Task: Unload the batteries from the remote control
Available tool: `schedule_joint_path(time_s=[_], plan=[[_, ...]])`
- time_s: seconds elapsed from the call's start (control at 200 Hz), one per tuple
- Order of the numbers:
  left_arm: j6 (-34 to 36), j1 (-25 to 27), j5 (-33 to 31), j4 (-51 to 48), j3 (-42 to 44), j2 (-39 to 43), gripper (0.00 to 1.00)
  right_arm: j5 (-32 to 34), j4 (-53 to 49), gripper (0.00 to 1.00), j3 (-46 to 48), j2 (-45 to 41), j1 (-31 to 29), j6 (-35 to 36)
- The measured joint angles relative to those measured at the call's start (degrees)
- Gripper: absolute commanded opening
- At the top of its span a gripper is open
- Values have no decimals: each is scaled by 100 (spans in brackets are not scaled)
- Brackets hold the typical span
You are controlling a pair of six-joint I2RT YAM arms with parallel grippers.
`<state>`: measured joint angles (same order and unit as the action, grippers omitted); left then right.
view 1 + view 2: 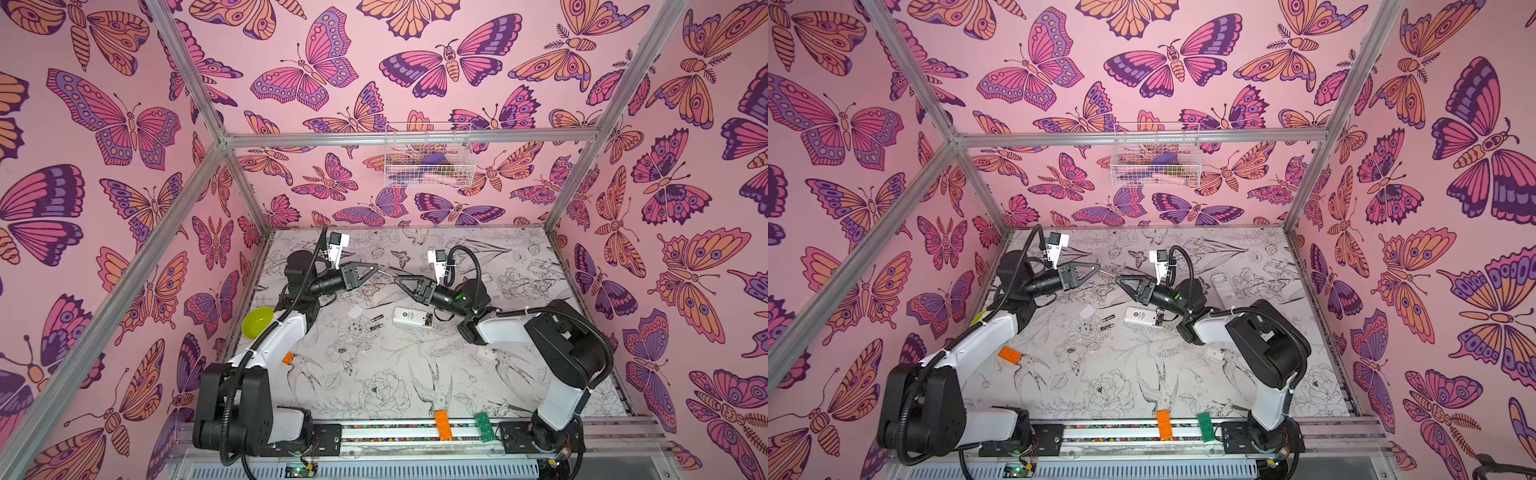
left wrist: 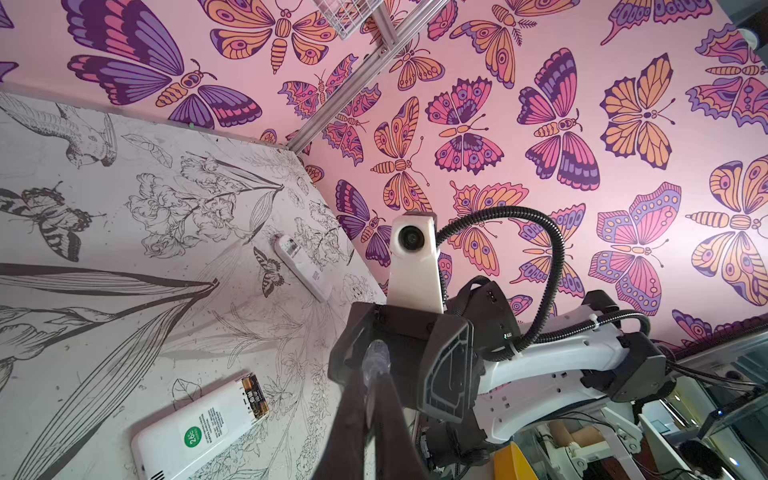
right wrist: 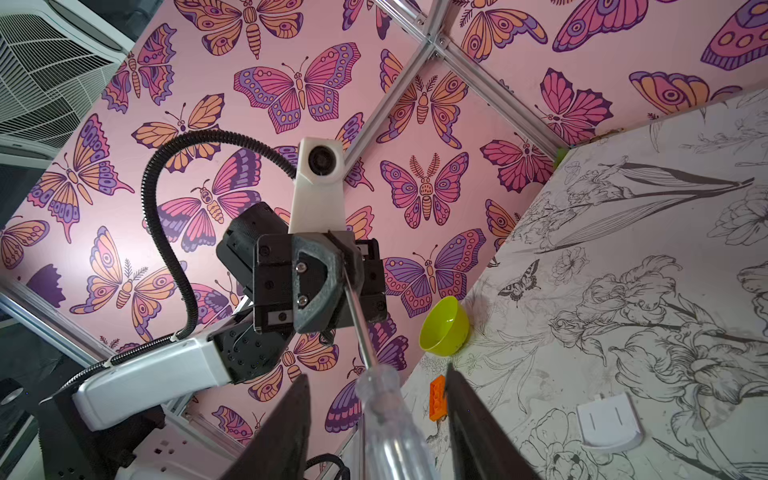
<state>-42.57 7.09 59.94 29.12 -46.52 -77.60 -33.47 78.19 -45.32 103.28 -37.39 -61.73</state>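
Note:
The white remote control point(image 1: 409, 317) lies back-up mid-table, its compartment open with batteries point(image 2: 255, 395) still inside. Two loose batteries point(image 1: 376, 323) lie just left of it in both top views. Above the table, my left gripper point(image 1: 376, 268) is shut on the metal shaft of a screwdriver point(image 3: 386, 411). My right gripper point(image 3: 376, 372) faces it tip to tip. Its fingers point(image 3: 457, 399) straddle the clear handle with a gap on each side, so it is open.
A second white remote point(image 2: 301, 266) lies back right. A white battery cover point(image 1: 355, 311) sits left of the loose batteries. A green bowl point(image 1: 257, 322) and orange brick point(image 1: 287, 358) are at the left, more bricks point(image 1: 442, 424) on the front rail.

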Motion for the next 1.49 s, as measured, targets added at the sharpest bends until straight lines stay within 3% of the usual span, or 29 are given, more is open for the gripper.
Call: schedule_joint_path(time_s=[0.22,0.311,0.406,0.461,0.561,0.676,0.806,1.117,1.252,1.347,1.488], plan=[[7,0,4,85,52,2,0,-4,-20,39,-9,0,-24,-11],[15,0,11,90,61,24,0,-7,-42,29,-9,0,-31,-20],[50,-7,-22,55,70,28,0,-114,48,10,-15,-4,-52,17],[33,-42,2,-2,81,33,0,-120,81,7,-15,-26,-68,4],[142,-66,2,-44,81,46,31,-136,83,5,-2,-28,-70,31],[505,-175,-61,-188,66,46,58,-201,81,3,188,-107,0,52],[973,-422,-46,-503,0,68,71,-286,55,3,695,-459,348,153],[3075,-551,267,-2057,-826,9,91,-940,-63,0,1432,-1102,1504,426],[4249,-415,232,-2983,-1362,-337,94,-1266,-579,0,1591,-1491,1930,673],[5274,-203,31,-3764,-1818,-662,97,-1427,-1805,0,1552,-2098,2081,1399],[6850,317,-426,-4732,-2389,-1191,100,-1377,-4507,0,1023,-3119,2087,3139]])
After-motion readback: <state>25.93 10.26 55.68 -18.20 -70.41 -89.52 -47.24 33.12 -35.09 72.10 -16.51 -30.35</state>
